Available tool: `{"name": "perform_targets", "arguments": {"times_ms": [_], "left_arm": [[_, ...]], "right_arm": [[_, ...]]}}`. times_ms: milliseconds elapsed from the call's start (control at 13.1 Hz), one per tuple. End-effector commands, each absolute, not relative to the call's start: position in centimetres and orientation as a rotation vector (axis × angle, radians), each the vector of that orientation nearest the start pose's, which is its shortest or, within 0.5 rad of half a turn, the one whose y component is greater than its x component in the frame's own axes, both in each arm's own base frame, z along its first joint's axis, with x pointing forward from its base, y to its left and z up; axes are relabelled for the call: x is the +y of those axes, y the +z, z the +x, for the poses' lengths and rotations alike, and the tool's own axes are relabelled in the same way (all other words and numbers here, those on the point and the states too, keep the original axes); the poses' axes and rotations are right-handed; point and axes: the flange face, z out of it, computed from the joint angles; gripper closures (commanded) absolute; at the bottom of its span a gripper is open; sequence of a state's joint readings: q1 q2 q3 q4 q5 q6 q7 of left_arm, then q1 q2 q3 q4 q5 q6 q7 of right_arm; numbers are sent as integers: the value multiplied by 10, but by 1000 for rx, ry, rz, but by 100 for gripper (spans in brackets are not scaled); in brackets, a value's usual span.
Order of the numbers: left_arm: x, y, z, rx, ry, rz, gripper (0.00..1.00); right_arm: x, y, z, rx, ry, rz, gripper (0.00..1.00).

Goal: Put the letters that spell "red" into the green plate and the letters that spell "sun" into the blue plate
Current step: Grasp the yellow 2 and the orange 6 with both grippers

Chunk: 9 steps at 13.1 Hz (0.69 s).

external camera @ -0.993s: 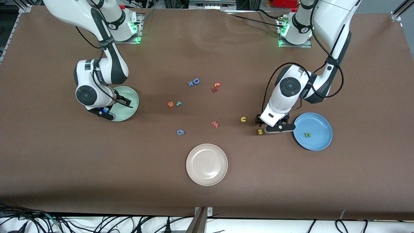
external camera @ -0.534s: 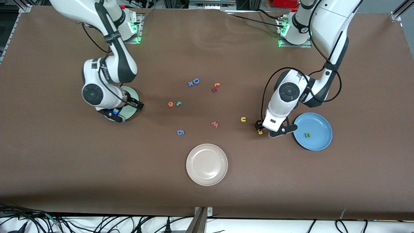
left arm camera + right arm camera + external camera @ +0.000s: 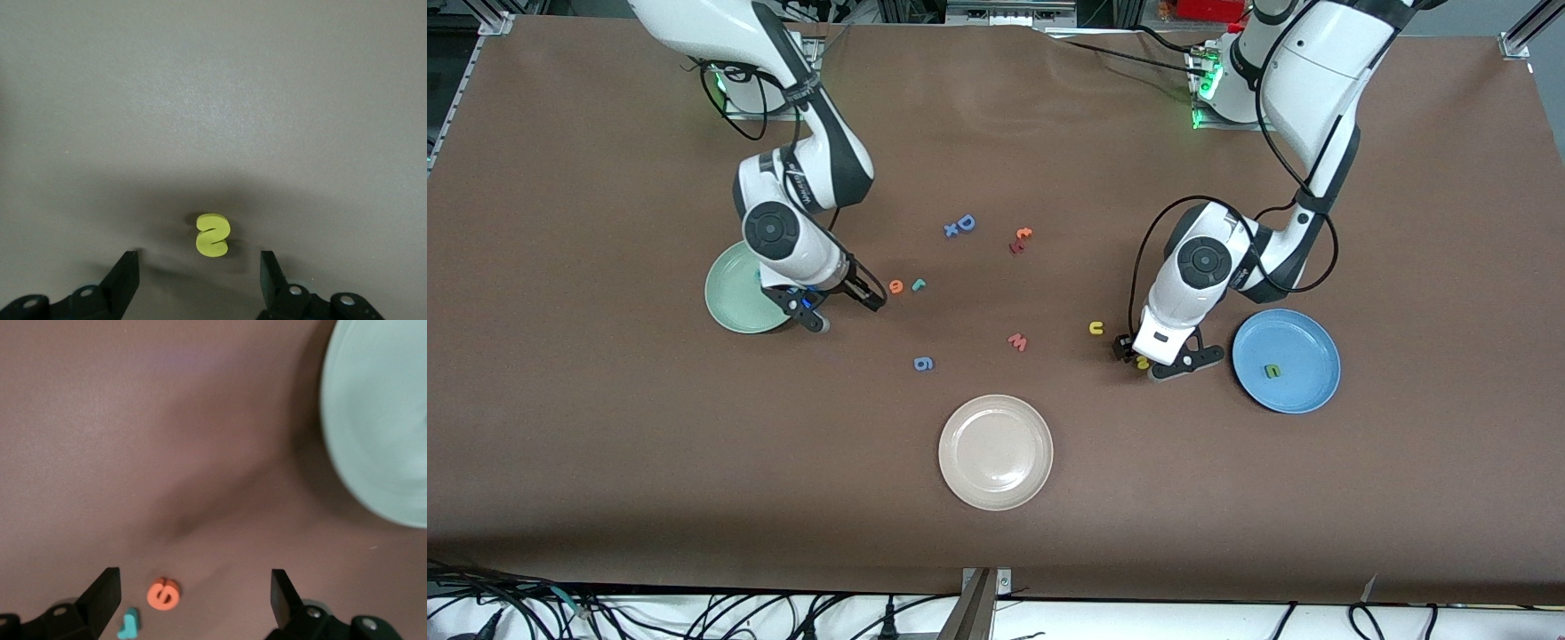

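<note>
The yellow "s" (image 3: 1142, 362) (image 3: 213, 235) lies on the table between the blue plate (image 3: 1303, 342) and the yellow "u" (image 3: 1096, 328). My left gripper (image 3: 1141, 360) (image 3: 199, 261) is low over the "s", open, a finger on each side and clear of it. The dark green "n" (image 3: 1272, 371) lies in the blue plate. My right gripper (image 3: 847, 314) (image 3: 193, 587) hangs open between the green plate (image 3: 729, 289) (image 3: 380, 420) and the orange "e" (image 3: 895, 286) (image 3: 163, 593). The teal "r" (image 3: 918, 284) (image 3: 129, 623) lies beside the "e".
A beige-white plate (image 3: 996, 452) sits near the front camera at mid table. A blue "D" (image 3: 963, 224), red and orange letters (image 3: 1020, 240), a red "w" (image 3: 1017, 341) and a blue "g"-like letter (image 3: 923, 363) lie scattered around the table's middle.
My right arm has swung from over the green plate toward the "e" and "r". My left gripper has shifted from beside the blue plate onto the "s", its jaws narrowing a little.
</note>
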<state>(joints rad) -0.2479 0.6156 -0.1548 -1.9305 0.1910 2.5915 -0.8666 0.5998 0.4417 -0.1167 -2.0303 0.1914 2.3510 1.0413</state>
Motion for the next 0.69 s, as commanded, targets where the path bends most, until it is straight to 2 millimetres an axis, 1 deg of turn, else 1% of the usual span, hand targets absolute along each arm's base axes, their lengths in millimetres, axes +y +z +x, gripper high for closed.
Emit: {"name": "perform_targets", "arguments": {"times_ms": [0, 153, 229, 305, 458, 611], "left_arm": [[-248, 177, 586, -543, -114, -3119, 19], [-245, 178, 590, -530, -127, -3118, 22], [-240, 178, 594, -532, -136, -3113, 23], [-238, 178, 596, -537, -140, -3110, 22], [-238, 176, 598, -537, -142, -3108, 23], [-246, 165, 593, -516, -125, -3108, 23]], "right_arm": [[302, 202, 508, 1237, 166, -2897, 1], [307, 199, 505, 1336, 165, -2861, 2], [316, 196, 500, 1349, 167, -2859, 3], [321, 195, 496, 1356, 165, -2857, 7], [321, 189, 496, 1392, 151, -2837, 10], [323, 182, 492, 1425, 152, -2830, 19]]}}
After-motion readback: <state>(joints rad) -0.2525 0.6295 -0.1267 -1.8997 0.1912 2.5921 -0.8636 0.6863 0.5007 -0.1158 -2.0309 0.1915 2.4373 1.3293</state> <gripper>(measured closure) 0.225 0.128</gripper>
